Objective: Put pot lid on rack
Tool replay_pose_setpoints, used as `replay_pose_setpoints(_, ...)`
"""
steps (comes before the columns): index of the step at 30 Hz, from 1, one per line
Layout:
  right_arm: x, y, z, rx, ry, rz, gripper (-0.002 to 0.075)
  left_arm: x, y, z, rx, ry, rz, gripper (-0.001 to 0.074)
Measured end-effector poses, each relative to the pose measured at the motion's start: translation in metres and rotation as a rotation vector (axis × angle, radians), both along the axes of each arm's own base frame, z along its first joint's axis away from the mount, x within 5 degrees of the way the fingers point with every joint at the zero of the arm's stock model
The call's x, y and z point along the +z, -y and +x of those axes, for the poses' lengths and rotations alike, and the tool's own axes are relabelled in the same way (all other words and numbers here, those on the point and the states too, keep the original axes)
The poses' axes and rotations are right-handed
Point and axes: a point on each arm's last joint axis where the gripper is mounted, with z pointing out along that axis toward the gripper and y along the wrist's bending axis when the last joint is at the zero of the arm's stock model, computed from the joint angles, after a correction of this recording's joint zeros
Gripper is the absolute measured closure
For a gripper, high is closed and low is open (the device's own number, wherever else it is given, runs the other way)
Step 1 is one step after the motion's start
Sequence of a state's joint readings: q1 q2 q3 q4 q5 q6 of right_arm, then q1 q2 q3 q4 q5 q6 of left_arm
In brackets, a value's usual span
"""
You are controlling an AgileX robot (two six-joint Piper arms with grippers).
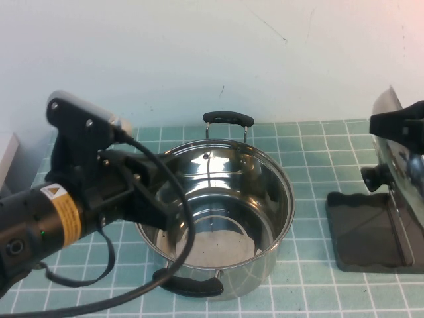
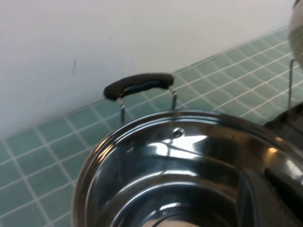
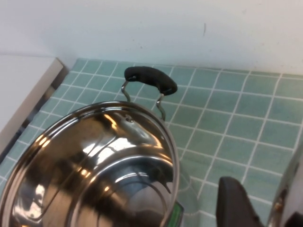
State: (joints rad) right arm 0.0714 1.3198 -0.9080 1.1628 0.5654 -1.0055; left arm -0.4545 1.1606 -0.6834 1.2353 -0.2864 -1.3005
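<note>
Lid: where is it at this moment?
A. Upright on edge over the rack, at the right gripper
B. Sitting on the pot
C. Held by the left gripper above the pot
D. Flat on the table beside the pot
A: the lid stands on edge over the rack at the right gripper; the pot is open, with the left gripper at its rim.

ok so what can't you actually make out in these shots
- Right gripper by the pot lid: high view, frame edge cuts off its hold.
- Rack: right part off frame in high view.
- Left gripper at the pot rim: its own body hides the hold.
</note>
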Motion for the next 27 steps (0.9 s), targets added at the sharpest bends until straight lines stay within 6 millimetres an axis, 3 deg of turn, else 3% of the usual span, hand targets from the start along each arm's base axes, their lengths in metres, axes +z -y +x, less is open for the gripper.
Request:
replay_pose_setpoints(8, 0.02, 0.027, -0.025, -0.012, 0.014, -0.059, 0.047, 0.002, -0.024, -0.024, 0.12, 0.022, 0.005, 0.0736)
replay_pose_setpoints(17, 0.05, 0.037, -0.072, -0.046, 0.104, -0.227, 0.047, 0.014, -0.069, -0.086, 0.283, 0.153, -0.104, 0.0736)
replay_pose_setpoints(20, 0.072, 0.036, -0.099, -0.04, 0.26, -0.286, 0.0501, 0.016, -0.087, -0.111, 0.337, 0.234, -0.156, 0.0736)
replay_pose_setpoints(23, 0.091, 0.034, -0.134, -0.056, 0.464, -0.316, 0.0597, 0.011, -0.106, -0.13, 0.441, 0.277, -0.191, 0.0736)
replay_pose_setpoints(27, 0.095, 0.028, -0.185, -0.064, 0.655, -0.273, 0.0704, -0.002, -0.127, -0.148, 0.56, 0.301, -0.219, 0.0736)
